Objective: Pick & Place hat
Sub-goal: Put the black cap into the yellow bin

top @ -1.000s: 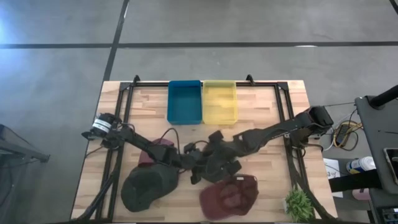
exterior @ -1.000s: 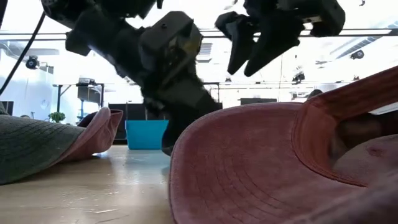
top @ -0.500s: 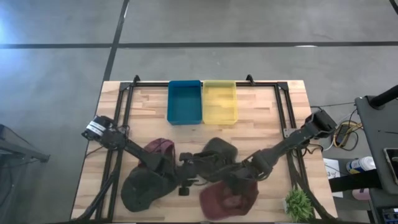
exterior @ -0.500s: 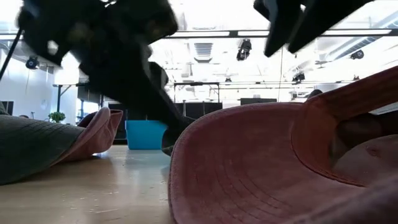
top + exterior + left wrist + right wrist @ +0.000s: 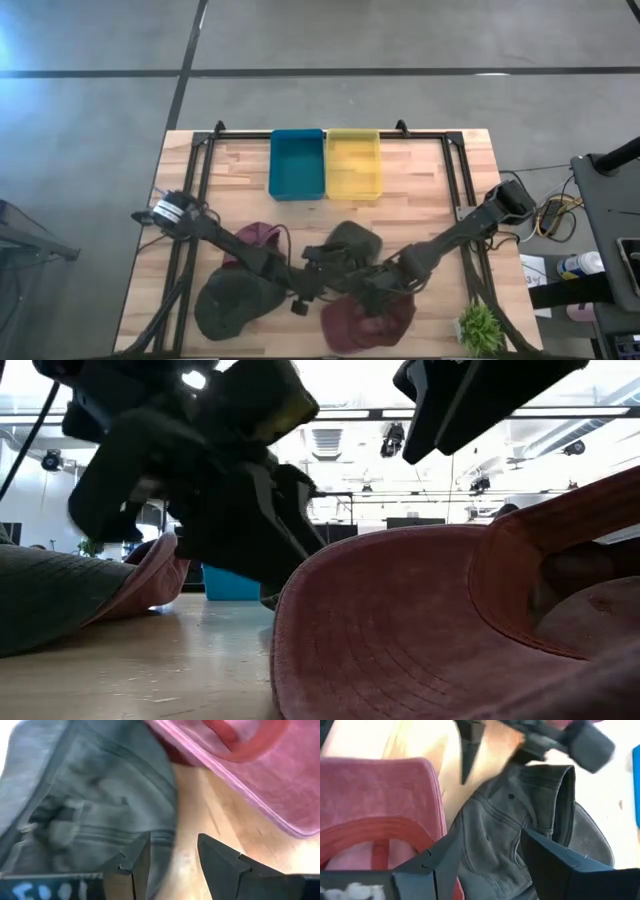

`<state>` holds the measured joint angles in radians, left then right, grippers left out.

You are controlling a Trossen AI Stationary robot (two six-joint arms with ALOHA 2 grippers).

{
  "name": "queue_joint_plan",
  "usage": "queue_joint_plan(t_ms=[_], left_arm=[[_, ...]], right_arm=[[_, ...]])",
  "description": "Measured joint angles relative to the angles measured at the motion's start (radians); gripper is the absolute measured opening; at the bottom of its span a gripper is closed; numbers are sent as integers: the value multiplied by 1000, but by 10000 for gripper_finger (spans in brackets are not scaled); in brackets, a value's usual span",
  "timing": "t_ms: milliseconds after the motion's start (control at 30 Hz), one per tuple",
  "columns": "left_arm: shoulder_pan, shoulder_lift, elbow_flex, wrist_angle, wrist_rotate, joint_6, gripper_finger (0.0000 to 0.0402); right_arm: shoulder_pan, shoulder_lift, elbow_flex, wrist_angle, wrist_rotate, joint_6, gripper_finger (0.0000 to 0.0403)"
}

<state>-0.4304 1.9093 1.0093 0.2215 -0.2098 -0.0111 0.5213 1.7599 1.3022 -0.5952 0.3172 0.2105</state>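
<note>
Grippers have both dropped from mid-table toward the front: the right gripper [image 5: 372, 298] hangs open and empty over the grey denim hat, the left gripper [image 5: 312, 285] open beside the grey denim hat [image 5: 352, 242], probably released.

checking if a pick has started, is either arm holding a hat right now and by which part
Nothing is held. The left end effector is open beside the grey hat, and the right end effector is open above the same hat, next to the red hat.
</note>
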Motion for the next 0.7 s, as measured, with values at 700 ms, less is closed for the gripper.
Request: queue_joint_plan(t_ms=[700], left_arm=[[161, 143, 327, -100, -110, 13, 158]], right_arm=[[97, -18, 0, -245, 98, 254, 203]])
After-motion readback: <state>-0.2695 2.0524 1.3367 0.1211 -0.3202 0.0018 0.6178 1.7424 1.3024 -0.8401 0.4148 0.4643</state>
